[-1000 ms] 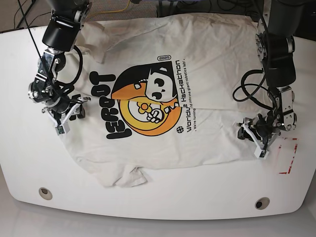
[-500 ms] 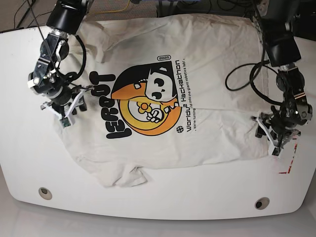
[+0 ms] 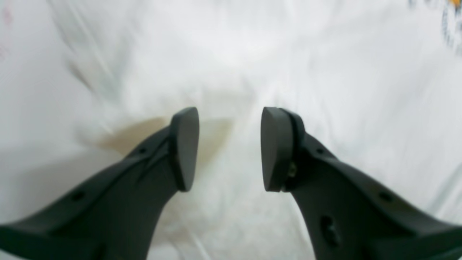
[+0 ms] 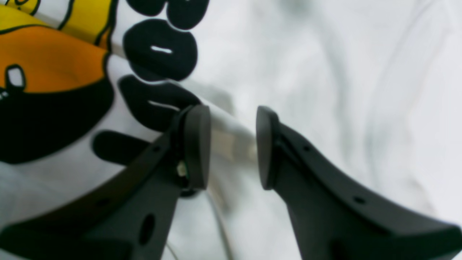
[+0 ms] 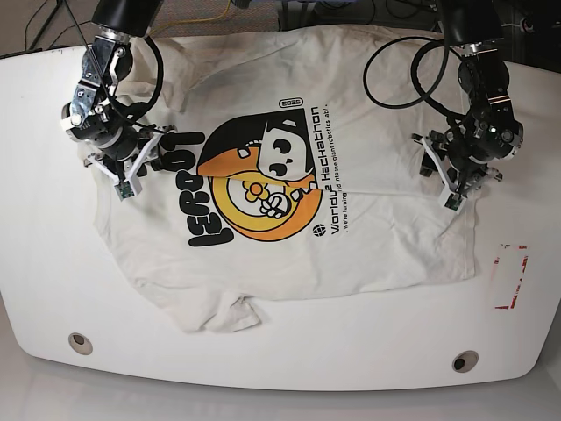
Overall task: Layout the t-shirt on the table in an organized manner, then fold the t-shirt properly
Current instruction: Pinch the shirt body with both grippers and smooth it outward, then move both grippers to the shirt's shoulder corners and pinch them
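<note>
The white t-shirt (image 5: 351, 105) lies spread on the table (image 5: 289, 364), print up, with the round yellow-orange print (image 5: 259, 189) and black lettering (image 5: 188, 189) left of centre. My right gripper (image 5: 131, 167) hovers over the shirt beside the lettering. In the right wrist view it (image 4: 231, 148) stands open over white cloth (image 4: 325, 72), with a cloth ridge below the gap. My left gripper (image 5: 443, 171) is over the shirt's plain right part. It (image 3: 230, 148) is open in the left wrist view, with only blurred cloth (image 3: 325, 72) under it.
A sleeve (image 5: 223, 316) lies bunched at the shirt's near edge. A red tape rectangle (image 5: 510, 276) marks the table's right side. Two grey grommet holes (image 5: 81, 343) (image 5: 465, 360) sit near the front edge. Black cables (image 5: 394, 70) loop over the shirt's far right.
Both arms have moved toward the far side and inward over the shirt. The left gripper left the corner near the red tape; the right gripper left the shirt's left edge. The shirt has barely shifted.
</note>
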You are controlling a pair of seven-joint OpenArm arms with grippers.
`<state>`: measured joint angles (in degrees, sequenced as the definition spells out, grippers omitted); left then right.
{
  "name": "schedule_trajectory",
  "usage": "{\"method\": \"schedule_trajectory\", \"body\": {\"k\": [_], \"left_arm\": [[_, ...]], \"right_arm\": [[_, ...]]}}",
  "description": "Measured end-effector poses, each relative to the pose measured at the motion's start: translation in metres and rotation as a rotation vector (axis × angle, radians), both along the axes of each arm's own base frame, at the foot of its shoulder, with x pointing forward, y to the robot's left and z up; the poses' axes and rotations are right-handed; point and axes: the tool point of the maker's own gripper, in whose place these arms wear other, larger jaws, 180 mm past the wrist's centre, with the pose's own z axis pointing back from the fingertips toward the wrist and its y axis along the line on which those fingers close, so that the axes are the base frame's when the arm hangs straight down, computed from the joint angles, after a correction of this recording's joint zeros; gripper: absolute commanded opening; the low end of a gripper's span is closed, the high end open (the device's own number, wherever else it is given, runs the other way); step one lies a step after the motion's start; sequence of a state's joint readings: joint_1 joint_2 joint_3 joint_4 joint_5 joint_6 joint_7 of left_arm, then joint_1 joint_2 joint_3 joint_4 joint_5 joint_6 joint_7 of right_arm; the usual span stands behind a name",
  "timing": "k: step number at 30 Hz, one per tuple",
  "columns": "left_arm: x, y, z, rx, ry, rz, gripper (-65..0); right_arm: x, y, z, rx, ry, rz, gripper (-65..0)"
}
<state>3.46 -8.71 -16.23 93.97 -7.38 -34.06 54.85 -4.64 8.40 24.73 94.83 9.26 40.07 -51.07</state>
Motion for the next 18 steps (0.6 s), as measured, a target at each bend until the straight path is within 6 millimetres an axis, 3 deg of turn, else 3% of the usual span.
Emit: {"method": "schedule_trajectory", "body": {"k": [6,18], "left_arm": [[-0.004,-0.003,-0.023,-0.059,0.037,0.023,-38.6],[0.048,0.022,-0.028,-0.176,-0.051,0.072,-38.5]], "right_arm": [[-0.004,0.003,-0.020,0.058,0.020,-0.020,-45.3],[0.025,0.007,-0.028,0.181,-0.044,-0.060,-45.3]]}}
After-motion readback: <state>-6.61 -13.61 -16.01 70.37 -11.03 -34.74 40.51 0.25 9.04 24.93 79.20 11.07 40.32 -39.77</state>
